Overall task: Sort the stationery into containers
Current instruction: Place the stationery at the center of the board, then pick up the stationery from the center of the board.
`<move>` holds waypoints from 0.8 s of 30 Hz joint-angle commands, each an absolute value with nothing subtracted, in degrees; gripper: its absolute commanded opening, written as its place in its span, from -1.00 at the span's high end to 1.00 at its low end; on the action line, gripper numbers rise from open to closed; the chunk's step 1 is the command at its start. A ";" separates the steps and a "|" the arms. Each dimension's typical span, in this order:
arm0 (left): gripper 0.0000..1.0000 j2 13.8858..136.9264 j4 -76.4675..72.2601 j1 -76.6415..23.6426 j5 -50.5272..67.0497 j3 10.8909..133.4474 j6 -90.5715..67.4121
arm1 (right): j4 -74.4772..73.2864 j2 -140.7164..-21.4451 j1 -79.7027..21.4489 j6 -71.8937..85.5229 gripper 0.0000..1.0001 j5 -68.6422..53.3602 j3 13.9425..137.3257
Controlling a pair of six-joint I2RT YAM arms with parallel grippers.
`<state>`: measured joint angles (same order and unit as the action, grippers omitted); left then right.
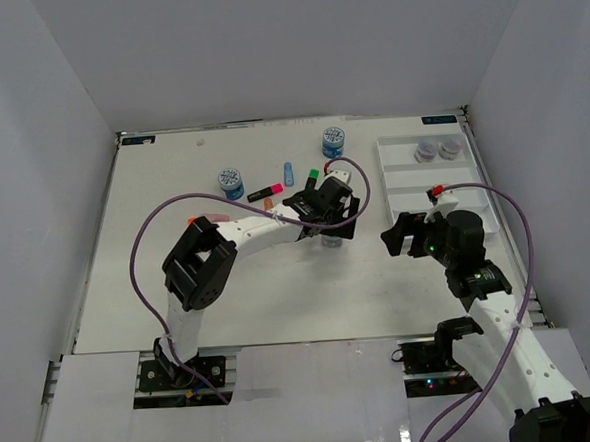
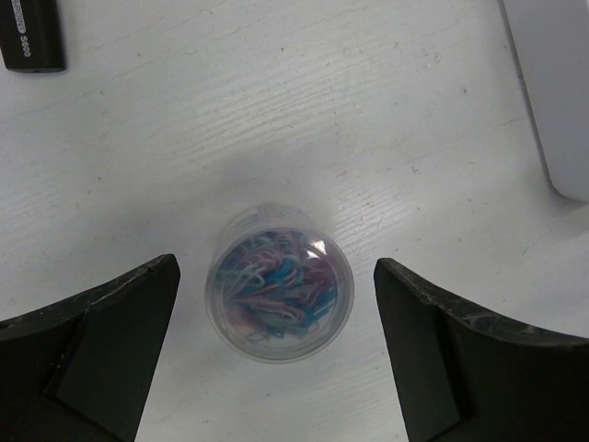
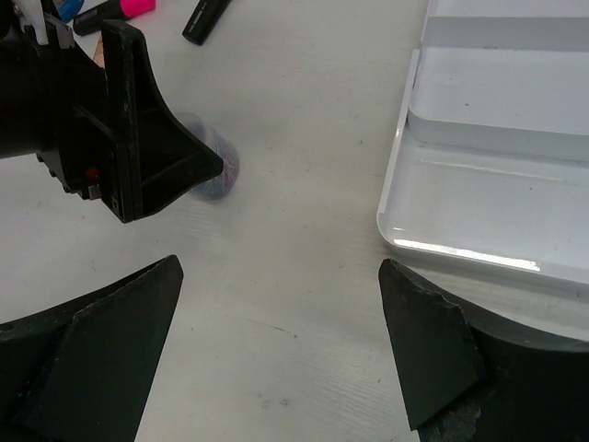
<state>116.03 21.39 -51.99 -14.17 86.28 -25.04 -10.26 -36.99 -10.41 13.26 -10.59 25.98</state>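
Note:
A small clear round jar (image 2: 279, 284) full of coloured paper clips stands on the table between the open fingers of my left gripper (image 2: 276, 269), with gaps on both sides. From above, the left gripper (image 1: 326, 224) hovers over this jar (image 1: 331, 242). The right wrist view shows the jar (image 3: 221, 170) half hidden behind the left gripper. My right gripper (image 1: 404, 236) is open and empty over bare table, left of the white tray (image 1: 406, 196). Two grey-lidded jars (image 1: 438, 150) sit in the tray's far section. Two blue-patterned jars (image 1: 232, 182) (image 1: 333, 141) and several highlighters (image 1: 265, 192) lie on the table.
A black highlighter (image 2: 32, 37) lies far left of the clear jar. The tray's corner (image 2: 552, 101) is to its far right. The tray's near rim (image 3: 460, 253) is right of my right gripper (image 3: 281, 267). White walls enclose the table.

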 commanded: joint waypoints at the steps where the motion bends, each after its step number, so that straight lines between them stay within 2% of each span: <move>1: -0.96 109.87 20.30 -51.51 -15.12 84.55 -26.71 | -10.37 -39.45 -12.82 11.61 -0.86 -8.19 31.01; 6: -0.96 99.88 20.83 -45.98 -13.36 79.29 -28.12 | -12.04 -47.01 -22.57 10.99 -0.84 -0.72 36.20; 13: -0.96 82.64 21.62 -30.69 -10.72 66.20 -26.29 | -10.29 -64.58 -35.49 10.46 -0.83 8.96 43.76; 18: -0.96 71.65 21.45 -22.61 -12.57 55.67 -24.00 | -6.95 -76.35 -36.82 10.72 -0.84 8.35 48.16; 24: -0.96 61.01 18.90 -19.78 -17.22 45.37 -21.80 | -8.17 -86.99 -38.58 10.02 -0.86 10.89 55.62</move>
